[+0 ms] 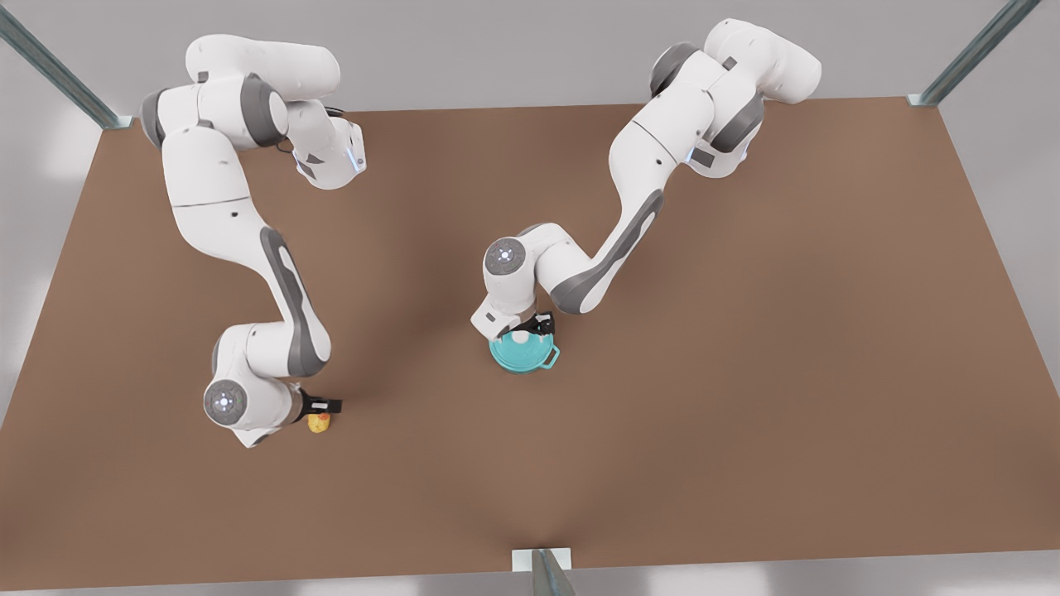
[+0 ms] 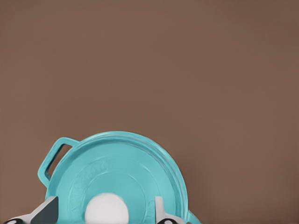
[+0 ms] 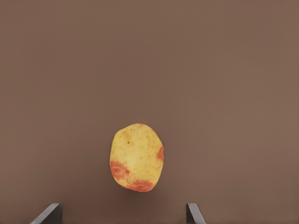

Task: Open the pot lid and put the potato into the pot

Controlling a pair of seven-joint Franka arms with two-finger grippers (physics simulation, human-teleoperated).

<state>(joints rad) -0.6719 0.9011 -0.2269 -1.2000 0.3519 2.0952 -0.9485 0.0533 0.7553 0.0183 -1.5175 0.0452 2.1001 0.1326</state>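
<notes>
Left tool (image 1: pixel 530 329) over pot lid (image 2: pixel 117 179), fingers apart around knob (image 2: pixel 106 209): off-centre closing slips off. Right tool (image 1: pixel 325 407) spread above potato (image 3: pixel 136 157): may roll.

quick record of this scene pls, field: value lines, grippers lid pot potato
left gripper: open, fingers either side of the lid's white knob
right gripper: open, above the potato
pot lid: on the pot, not lifted
potato: lying on the table, apart from the pot
table: brown
</notes>
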